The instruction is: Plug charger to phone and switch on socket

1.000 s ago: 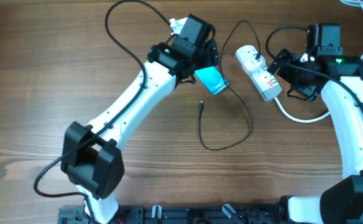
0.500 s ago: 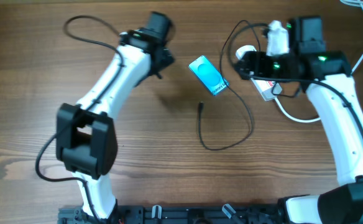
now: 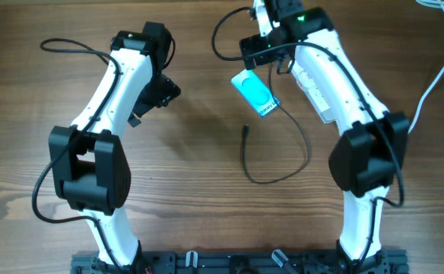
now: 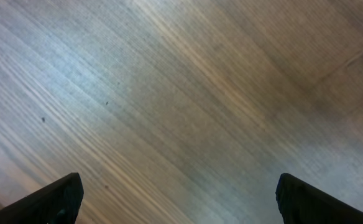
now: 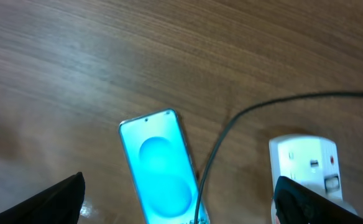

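The phone (image 3: 255,94), its screen bright cyan, lies flat at the table's middle back. It also shows in the right wrist view (image 5: 163,168). The charger, a thin black cable (image 3: 306,152), loops in front of the phone, and its connector tip (image 3: 246,130) lies free on the wood. The cable passes beside the phone in the right wrist view (image 5: 217,155). The white socket (image 3: 325,112) is mostly hidden under my right arm; one end shows in the right wrist view (image 5: 306,165). My right gripper (image 3: 257,52) (image 5: 178,208) is open and empty above the phone's far end. My left gripper (image 3: 163,90) (image 4: 178,199) is open over bare wood, left of the phone.
The socket's thick white cord (image 3: 427,84) runs off to the back right. The left arm's black wiring (image 3: 70,47) arcs over the back left of the table. The wooden tabletop (image 3: 207,198) lies bare in front of the cable loop.
My left arm has swung left, away from the phone. My right arm has moved from the socket up and left, and now hangs over the phone. Phone and cable have not moved.
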Robot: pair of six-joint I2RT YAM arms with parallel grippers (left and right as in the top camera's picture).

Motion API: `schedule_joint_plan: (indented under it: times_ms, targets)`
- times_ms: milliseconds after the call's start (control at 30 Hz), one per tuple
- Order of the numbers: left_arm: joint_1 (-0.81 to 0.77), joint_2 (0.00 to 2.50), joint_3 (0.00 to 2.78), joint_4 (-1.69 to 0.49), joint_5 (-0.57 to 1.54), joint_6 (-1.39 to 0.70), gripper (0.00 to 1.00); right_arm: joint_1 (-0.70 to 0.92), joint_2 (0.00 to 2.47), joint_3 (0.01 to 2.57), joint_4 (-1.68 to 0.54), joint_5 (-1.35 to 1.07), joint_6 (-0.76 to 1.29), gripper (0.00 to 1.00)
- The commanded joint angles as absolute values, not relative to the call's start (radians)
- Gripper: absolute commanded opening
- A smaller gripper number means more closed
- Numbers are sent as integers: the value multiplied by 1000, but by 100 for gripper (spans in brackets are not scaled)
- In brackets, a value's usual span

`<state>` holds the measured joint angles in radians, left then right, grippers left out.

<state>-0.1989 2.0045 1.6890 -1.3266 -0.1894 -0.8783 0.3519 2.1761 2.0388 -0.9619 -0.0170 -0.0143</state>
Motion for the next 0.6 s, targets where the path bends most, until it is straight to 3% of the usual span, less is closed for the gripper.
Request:
schedule_joint_plan:
  times_ms: [0, 333, 567]
  targets:
    - [-196, 1977, 1700, -1345, -202, -895, 100, 355, 2249, 2064, -941, 2, -57, 98]
    - [-196, 1977, 1700, -1352, -202, -894, 100, 439, 2400, 2063, -944, 154, -52, 97]
    - [-196, 1977, 1699, -1351, -202, -895, 100, 435, 2461, 2055, -957, 88, -72, 98]
